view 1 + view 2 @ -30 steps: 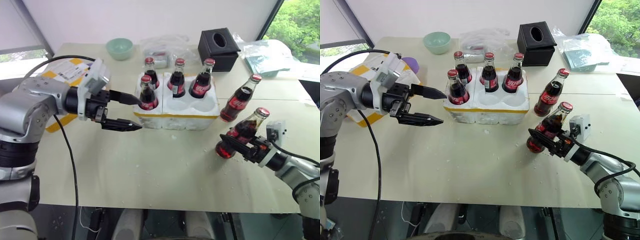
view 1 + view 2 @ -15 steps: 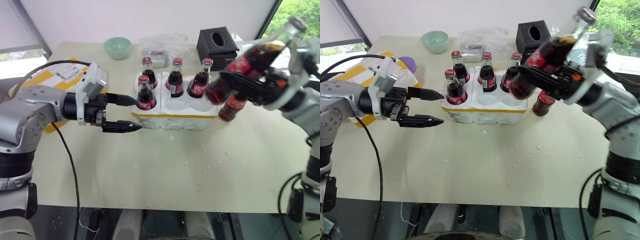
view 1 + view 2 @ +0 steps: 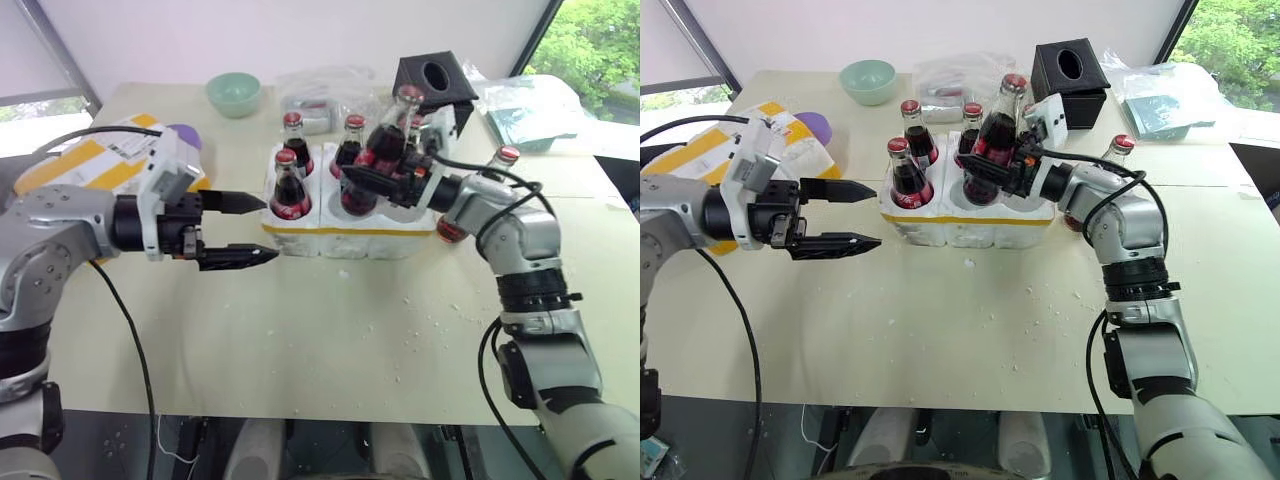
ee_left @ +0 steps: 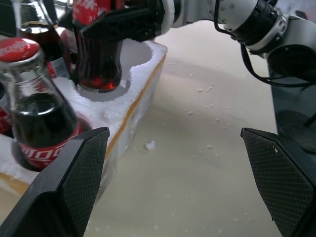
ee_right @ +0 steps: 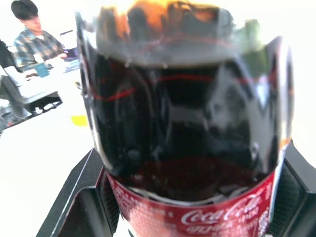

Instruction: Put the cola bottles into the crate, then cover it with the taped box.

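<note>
My right gripper (image 3: 372, 182) is shut on a cola bottle (image 3: 388, 135), held tilted with its base at the front middle well of the white crate (image 3: 345, 238). Other cola bottles stand in the wells at front left (image 3: 290, 190), back left (image 3: 293, 135) and back middle (image 3: 352, 138). One more bottle (image 3: 1118, 150) stands on the table right of the crate, partly behind my right arm. My left gripper (image 3: 240, 228) is open and empty, level, just left of the crate. The taped box (image 3: 85, 165) lies at the far left behind my left arm.
A green bowl (image 3: 233, 93), clear plastic bags (image 3: 320, 95) and a black tissue box (image 3: 435, 80) stand behind the crate. A purple object (image 3: 183, 133) sits by the taped box. White crumbs (image 3: 420, 300) are scattered on the table in front of the crate.
My right arm lifted the bottle from the table's right side and swung it left to the crate's front middle well. The left gripper stayed open beside the crate.
</note>
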Robot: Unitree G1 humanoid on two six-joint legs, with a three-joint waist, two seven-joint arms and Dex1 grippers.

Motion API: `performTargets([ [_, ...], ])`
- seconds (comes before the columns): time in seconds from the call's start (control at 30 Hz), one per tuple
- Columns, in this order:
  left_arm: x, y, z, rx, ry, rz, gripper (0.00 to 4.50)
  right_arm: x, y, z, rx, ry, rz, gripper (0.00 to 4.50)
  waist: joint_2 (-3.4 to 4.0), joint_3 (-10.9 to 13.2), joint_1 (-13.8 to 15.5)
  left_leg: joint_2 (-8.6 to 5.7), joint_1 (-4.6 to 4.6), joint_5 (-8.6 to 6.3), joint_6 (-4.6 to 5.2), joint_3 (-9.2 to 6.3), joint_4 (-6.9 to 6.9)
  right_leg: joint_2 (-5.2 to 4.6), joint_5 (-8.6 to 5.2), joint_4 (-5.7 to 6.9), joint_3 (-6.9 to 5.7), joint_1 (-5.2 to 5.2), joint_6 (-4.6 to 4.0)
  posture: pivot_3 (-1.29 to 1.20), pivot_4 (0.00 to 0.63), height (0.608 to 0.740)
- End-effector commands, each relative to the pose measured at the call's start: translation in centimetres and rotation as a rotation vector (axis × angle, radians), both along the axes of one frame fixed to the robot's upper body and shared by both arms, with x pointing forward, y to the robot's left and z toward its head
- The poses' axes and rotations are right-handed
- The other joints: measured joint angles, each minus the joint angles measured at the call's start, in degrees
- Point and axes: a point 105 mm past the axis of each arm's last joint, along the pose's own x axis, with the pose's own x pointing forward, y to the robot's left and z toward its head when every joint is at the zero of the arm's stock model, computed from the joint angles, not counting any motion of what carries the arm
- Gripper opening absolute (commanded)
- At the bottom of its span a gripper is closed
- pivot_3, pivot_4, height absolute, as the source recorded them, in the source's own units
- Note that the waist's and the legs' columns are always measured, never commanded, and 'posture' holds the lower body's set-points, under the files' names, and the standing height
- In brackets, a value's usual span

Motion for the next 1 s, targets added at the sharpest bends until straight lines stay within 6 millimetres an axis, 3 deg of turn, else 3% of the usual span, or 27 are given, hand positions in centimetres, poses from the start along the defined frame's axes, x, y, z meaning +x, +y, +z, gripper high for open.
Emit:
performTargets([
  [0.03, -0.2, 0.2, 1.1, -0.009, -0.058, 0.029, 4.50, -1.2, 1.3, 1.3, -0.035, -0.096, 0.085, 2.86, 0.00, 0.0, -0.1, 0.04, 0.01, 0.00, 0.00, 0.00, 0.00, 0.05, 0.01, 0.00, 0.00, 0.00, -0.02, 0.00, 0.150, 0.737],
  [0.33, 0.7, 0.1, 1.4, -0.031, -0.084, 0.060, 4.50, -2.0, 3.6, -1.4, -0.143, -0.076, 0.166, 2.86, 0.00, 0.0, -0.1, 0.19, 0.02, 0.03, -0.05, -0.03, -0.01, 0.23, 0.08, 0.02, 0.01, -0.03, -0.13, 0.00, 0.150, 0.737],
  [0.4, 0.8, 0.0, 1.4, -0.035, -0.087, 0.058, 4.50, -1.7, 3.9, -2.2, -0.174, -0.066, 0.163, 3.88, -0.01, 0.0, -0.1, 0.19, 0.02, 0.03, -0.05, -0.03, -0.01, 0.23, 0.08, 0.02, 0.01, -0.03, -0.13, 0.00, 0.150, 0.737],
  [0.47, 1.0, -0.2, 1.5, -0.040, -0.090, 0.054, 4.50, -1.4, 4.1, -3.1, -0.198, -0.036, 0.155, 4.45, -0.01, 0.0, -0.3, 0.21, 0.03, 0.03, -0.06, -0.03, -0.01, 0.25, 0.09, 0.02, 0.01, -0.04, -0.15, 0.00, 0.150, 0.737],
  [0.67, 1.2, -0.4, 1.6, -0.047, -0.096, 0.045, 4.50, -0.7, 3.8, -3.9, -0.220, -0.039, 0.097, 4.45, -0.03, 0.0, -1.0, 0.31, 0.37, 0.05, -0.10, -0.04, -0.06, 0.37, 0.13, 0.02, 0.03, 0.22, -0.23, 0.00, 0.150, 0.737],
  [0.8, 1.3, -0.4, 1.5, -0.047, -0.097, 0.043, 4.50, -1.1, 2.0, -2.2, -0.173, -0.069, 0.055, 4.45, -0.03, 0.0, -1.2, 0.31, 0.40, 0.05, -0.11, -0.04, -0.06, 0.37, 0.13, 0.02, 0.05, 0.25, -0.23, 0.00, 0.150, 0.737],
  [1.0, 1.2, -0.4, 1.4, -0.052, -0.090, 0.037, 4.50, -4.2, -5.2, 0.7, -0.105, -0.075, -0.093, 4.45, -0.01, 0.0, 0.5, 0.29, 0.24, 0.05, -0.11, -0.05, -0.07, 0.37, 0.13, -0.10, 0.05, 0.21, -0.23, 0.00, 0.150, 0.737],
])
